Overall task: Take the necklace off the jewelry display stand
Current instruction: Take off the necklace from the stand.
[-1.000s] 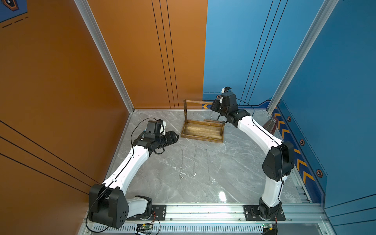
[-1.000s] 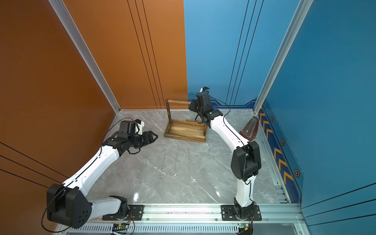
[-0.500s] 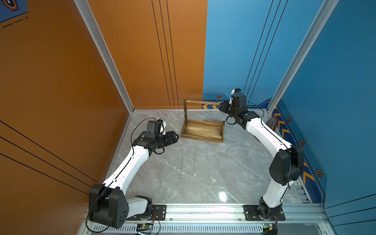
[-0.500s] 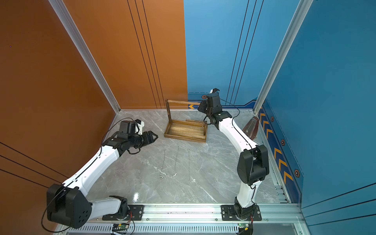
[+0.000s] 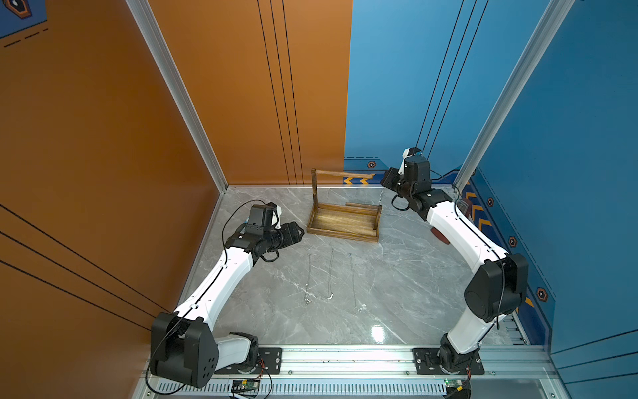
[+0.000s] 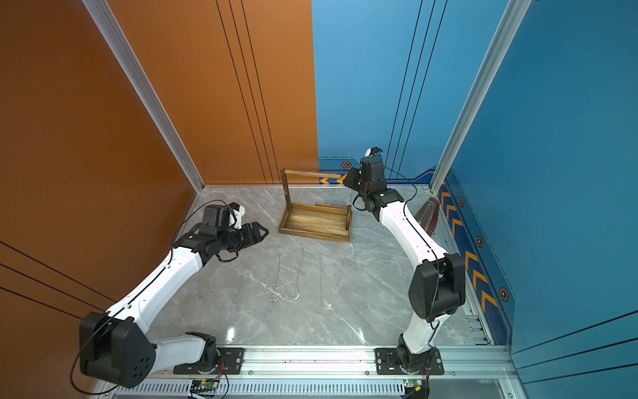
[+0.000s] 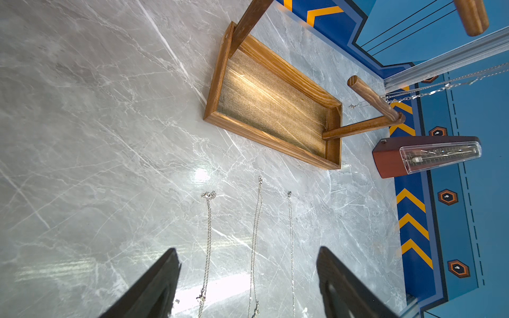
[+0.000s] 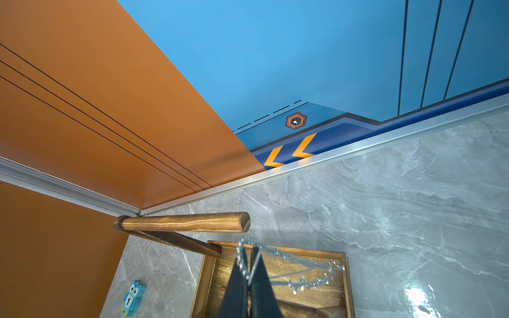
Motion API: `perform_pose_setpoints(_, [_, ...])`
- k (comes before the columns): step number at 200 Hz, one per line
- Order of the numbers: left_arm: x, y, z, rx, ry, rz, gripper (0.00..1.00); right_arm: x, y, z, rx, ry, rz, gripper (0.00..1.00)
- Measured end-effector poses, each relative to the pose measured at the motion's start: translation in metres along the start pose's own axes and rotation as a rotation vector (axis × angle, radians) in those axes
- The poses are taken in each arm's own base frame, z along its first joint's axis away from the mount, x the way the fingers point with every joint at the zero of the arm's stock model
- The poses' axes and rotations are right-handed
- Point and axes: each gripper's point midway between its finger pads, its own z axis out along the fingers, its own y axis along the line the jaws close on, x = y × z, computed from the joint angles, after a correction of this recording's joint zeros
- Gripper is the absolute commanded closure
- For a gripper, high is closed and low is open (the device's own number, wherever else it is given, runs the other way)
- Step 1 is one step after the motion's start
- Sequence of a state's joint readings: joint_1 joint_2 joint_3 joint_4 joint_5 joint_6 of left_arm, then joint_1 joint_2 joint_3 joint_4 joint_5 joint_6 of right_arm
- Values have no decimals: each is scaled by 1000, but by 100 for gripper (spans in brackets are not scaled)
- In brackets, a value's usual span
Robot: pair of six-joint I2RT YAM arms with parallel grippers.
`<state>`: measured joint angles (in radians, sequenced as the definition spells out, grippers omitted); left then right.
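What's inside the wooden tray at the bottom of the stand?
Nothing rests in the brown wooden tray; just bare lining. The upright post hides one corner.

The one number that can be read is a "1" on the belly of a small blue owl point(image 8: 132, 298), at the lower left of the right wrist view. Near the middle of that view, orange chevron marks point(image 8: 289, 150) sit on the wall's dark blue strip point(image 8: 344, 132), under a hexagon badge point(image 8: 295, 121).

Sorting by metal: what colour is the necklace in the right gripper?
Silver necklace, clearest in the right wrist view.
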<state>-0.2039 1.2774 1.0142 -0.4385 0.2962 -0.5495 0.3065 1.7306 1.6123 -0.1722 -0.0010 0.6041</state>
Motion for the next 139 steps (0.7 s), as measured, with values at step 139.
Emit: perform_pose_setpoints(139, [4,1,2,-2,11,5,4,-46,30,-63,-81,-110,-8,100])
